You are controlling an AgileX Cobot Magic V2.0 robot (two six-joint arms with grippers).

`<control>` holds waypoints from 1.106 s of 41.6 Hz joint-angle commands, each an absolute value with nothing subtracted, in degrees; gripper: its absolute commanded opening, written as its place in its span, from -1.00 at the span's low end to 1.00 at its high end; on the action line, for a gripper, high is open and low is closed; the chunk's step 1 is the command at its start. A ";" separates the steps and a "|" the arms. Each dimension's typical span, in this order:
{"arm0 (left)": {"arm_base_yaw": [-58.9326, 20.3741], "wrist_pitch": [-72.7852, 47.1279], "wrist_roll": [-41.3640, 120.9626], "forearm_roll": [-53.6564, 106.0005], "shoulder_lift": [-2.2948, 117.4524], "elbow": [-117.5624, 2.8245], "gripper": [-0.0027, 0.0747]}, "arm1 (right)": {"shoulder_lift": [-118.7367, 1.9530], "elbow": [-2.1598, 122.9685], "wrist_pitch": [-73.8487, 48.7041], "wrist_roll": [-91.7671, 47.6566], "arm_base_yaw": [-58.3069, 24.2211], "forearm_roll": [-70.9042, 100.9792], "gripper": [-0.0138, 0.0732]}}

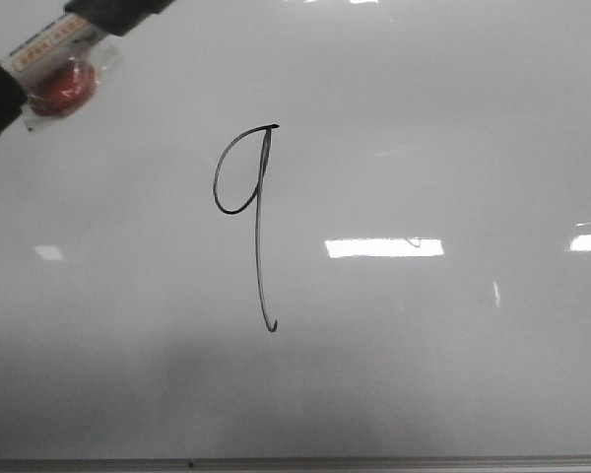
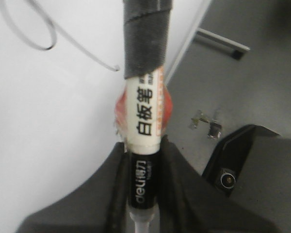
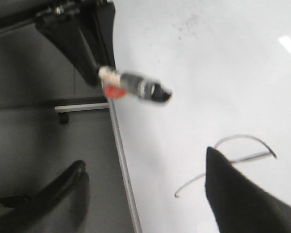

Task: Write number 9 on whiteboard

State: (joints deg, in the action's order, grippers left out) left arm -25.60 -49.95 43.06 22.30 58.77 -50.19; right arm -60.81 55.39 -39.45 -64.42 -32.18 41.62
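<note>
The whiteboard [image 1: 453, 128] fills the front view, with a thin black number 9 [image 1: 258, 256] drawn at its centre. My left gripper [image 2: 144, 148] is shut on a white and black marker [image 2: 144, 111] that has a red blob taped to it and a grey taped end. In the front view the marker [image 1: 57, 61] hangs at the top left, well away from the figure. My right gripper [image 3: 145, 167] is open and empty, straddling the board's bottom frame edge [image 3: 122, 155] in its wrist view. One of its fingers [image 3: 237, 194] covers part of the number 9 [image 3: 188, 184].
Bright rectangular light reflections [image 1: 384, 246] lie on the board right of the figure. Beyond the board's edge is grey floor with a metal bar [image 3: 82, 104], a small metal clip [image 2: 207, 124] and a black device [image 2: 230, 167].
</note>
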 commanded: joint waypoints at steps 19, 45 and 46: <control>3.56 -15.99 27.69 30.17 58.09 -34.46 -0.98 | -26.04 24.14 -19.76 -52.51 -15.24 44.66 -0.70; -8.31 15.72 27.69 31.13 80.52 -33.97 -0.98 | -23.42 22.04 -19.64 -52.51 -15.24 44.66 -0.85; -8.31 15.98 27.69 31.13 81.13 -34.19 -0.98 | -23.42 22.04 -19.64 -52.51 -15.24 44.66 -0.85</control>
